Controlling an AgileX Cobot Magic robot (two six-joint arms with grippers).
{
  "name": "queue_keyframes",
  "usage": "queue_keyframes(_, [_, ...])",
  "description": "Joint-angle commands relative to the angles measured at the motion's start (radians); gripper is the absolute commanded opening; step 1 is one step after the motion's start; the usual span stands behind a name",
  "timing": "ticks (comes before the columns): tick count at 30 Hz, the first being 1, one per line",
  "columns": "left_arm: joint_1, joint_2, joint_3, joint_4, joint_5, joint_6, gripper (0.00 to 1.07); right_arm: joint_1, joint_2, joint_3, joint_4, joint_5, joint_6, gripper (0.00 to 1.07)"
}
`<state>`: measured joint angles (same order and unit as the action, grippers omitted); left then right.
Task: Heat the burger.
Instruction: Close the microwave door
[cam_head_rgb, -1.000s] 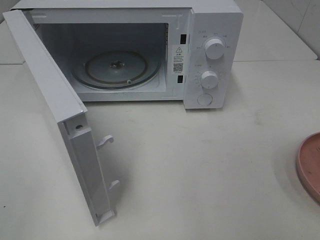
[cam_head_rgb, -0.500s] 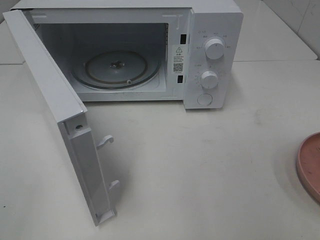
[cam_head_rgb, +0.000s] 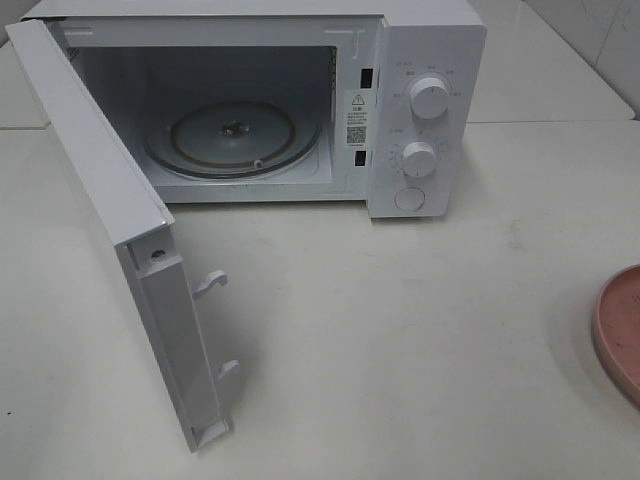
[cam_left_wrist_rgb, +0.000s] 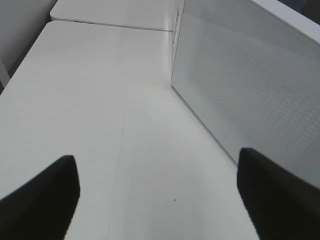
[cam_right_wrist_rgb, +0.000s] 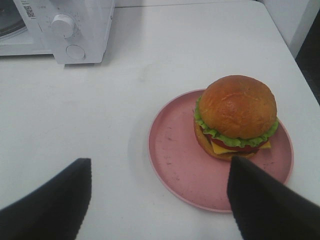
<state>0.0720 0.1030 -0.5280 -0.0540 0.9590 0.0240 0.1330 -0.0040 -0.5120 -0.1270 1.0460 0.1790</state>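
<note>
In the high view a white microwave (cam_head_rgb: 300, 100) fills the upper left and centre of the frame, standing on a white table (cam_head_rgb: 400, 330). Its door (cam_head_rgb: 120, 240) is swung wide open toward the lower left, with two latch hooks showing on its inner edge. Inside, a round glass turntable (cam_head_rgb: 232, 138) lies bare. On the panel to the right of the cavity sit two knobs (cam_head_rgb: 429, 98), one above the other, with a round button below them. At the right edge, lower down, a sliver of a pink plate (cam_head_rgb: 620, 335) shows. Neither arm nor the burger appears in this view.

In the left wrist view the left gripper (cam_left_wrist_rgb: 157, 195) hangs over bare table, its two dark fingers (cam_left_wrist_rgb: 42, 200) in the lower corners, spread wide with nothing between them. The perforated outer face of the door fills the upper right.

In the right wrist view the right gripper (cam_right_wrist_rgb: 160, 200) is likewise spread wide and empty, fingertips in the lower corners. The burger (cam_right_wrist_rgb: 235, 116) sits upright on the plate (cam_right_wrist_rgb: 175, 155), right of centre in the frame and toward the plate's far right part. One fingertip (cam_right_wrist_rgb: 265, 205) overlaps the plate's near rim in the picture; whether it touches is unclear. The microwave's panel is in the upper left.
</note>
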Motion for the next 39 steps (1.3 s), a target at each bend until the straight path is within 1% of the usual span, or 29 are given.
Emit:
queue_keyframes(1, [0.000,0.060,0.003,-0.010,-0.090,-0.007,0.63,-0.004,-0.027,0.002,-0.002,-0.004,-0.016,0.74])
queue_keyframes(2, [0.000,0.060,0.003,-0.010,-0.090,-0.007,0.63,-0.004,-0.027,0.002,-0.002,-0.004,-0.016,0.74])
queue_keyframes(3, [0.000,0.102,0.014,-0.014,-0.135,-0.007,0.53,-0.004,-0.027,0.002,-0.002,-0.004,-0.016,0.74])
queue_keyframes(4, [0.000,0.124,0.024,-0.017,-0.162,-0.007,0.48,-0.004,-0.027,0.002,-0.002,-0.004,-0.016,0.74])
queue_keyframes(5, [0.000,0.124,0.024,-0.017,-0.162,-0.007,0.48,-0.004,-0.027,0.002,-0.002,-0.004,-0.016,0.74])
queue_keyframes(6, [0.000,0.163,0.041,-0.017,-0.210,-0.007,0.38,-0.004,-0.027,0.002,-0.002,-0.004,-0.016,0.74])
queue_keyframes(7, [0.000,0.184,0.050,-0.017,-0.233,-0.007,0.31,-0.004,-0.027,0.002,-0.002,-0.004,-0.016,0.74])
queue_keyframes(8, [0.000,0.184,0.050,-0.017,-0.233,-0.007,0.31,-0.004,-0.027,0.002,-0.002,-0.004,-0.016,0.74])
queue_keyframes(9, [0.000,0.224,0.066,-0.017,-0.277,-0.007,0.16,-0.004,-0.027,0.002,-0.002,-0.004,-0.016,0.74])
queue_keyframes(10, [0.000,0.224,0.066,-0.017,-0.277,-0.007,0.16,-0.004,-0.027,0.002,-0.002,-0.004,-0.016,0.74])
queue_keyframes(11, [0.000,0.263,0.083,-0.017,-0.322,-0.007,0.00,-0.004,-0.027,0.002,-0.002,-0.004,-0.016,0.74])
queue_keyframes(16, [0.000,0.342,0.126,-0.010,-0.419,-0.005,0.00,-0.004,-0.027,0.002,-0.002,-0.004,-0.016,0.74])
queue_keyframes(18, [0.000,0.417,0.174,-0.009,-0.583,-0.004,0.00,-0.004,-0.027,0.002,-0.002,-0.004,-0.016,0.74])
queue_keyframes(19, [0.000,0.417,0.174,-0.009,-0.583,-0.004,0.00,-0.004,-0.027,0.002,-0.002,-0.004,-0.016,0.74])
queue_keyframes(20, [0.000,0.435,0.189,-0.009,-0.628,-0.004,0.00,-0.004,-0.027,0.002,-0.002,-0.004,-0.016,0.74])
queue_keyframes(21, [0.000,0.473,0.223,-0.003,-0.744,-0.004,0.00,-0.004,-0.027,0.002,-0.002,-0.004,-0.016,0.74])
queue_keyframes(22, [0.000,0.473,0.223,-0.003,-0.744,-0.004,0.00,-0.004,-0.027,0.002,-0.002,-0.004,-0.016,0.74])
queue_keyframes(23, [0.000,0.490,0.237,0.002,-0.790,-0.004,0.00,-0.004,-0.027,0.002,-0.002,-0.004,-0.016,0.74])
queue_keyframes(24, [0.000,0.534,0.268,0.019,-0.898,-0.004,0.00,-0.004,-0.027,0.002,-0.002,-0.004,-0.016,0.74])
queue_keyframes(26, [0.000,0.553,0.279,0.028,-0.938,-0.004,0.00,-0.004,-0.027,0.002,-0.002,-0.004,-0.016,0.74])
queue_keyframes(27, [0.000,0.604,0.301,0.061,-1.035,-0.004,0.00,-0.004,-0.027,0.002,-0.002,-0.004,-0.016,0.74])
queue_keyframes(28, [0.000,0.604,0.301,0.061,-1.035,-0.004,0.00,-0.004,-0.027,0.002,-0.002,-0.004,-0.016,0.74])
queue_keyframes(29, [0.000,0.632,0.311,0.082,-1.081,-0.004,0.00,-0.004,-0.027,0.002,-0.002,-0.004,-0.016,0.74])
queue_keyframes(30, [0.000,0.684,0.323,0.120,-1.173,-0.005,0.00,-0.004,-0.027,0.002,-0.002,-0.004,-0.016,0.74])
queue_keyframes(31, [0.000,0.684,0.323,0.120,-1.173,-0.005,0.00,-0.004,-0.027,0.002,-0.002,-0.004,-0.016,0.74])
queue_keyframes(33, [0.000,0.768,0.325,0.166,-1.309,-0.015,0.00,-0.004,-0.027,0.002,-0.002,-0.004,-0.016,0.74])
queue_keyframes(36, [0.000,0.799,0.325,0.173,-1.350,-0.014,0.00,-0.004,-0.027,0.002,-0.002,-0.004,-0.016,0.74])
queue_keyframes(38, [0.000,0.910,0.324,0.174,-1.425,-0.014,0.00,-0.004,-0.027,0.002,-0.002,-0.004,-0.016,0.74])
queue_keyframes(39, [0.000,0.910,0.324,0.174,-1.425,-0.014,0.00,-0.004,-0.027,0.002,-0.002,-0.004,-0.016,0.74])
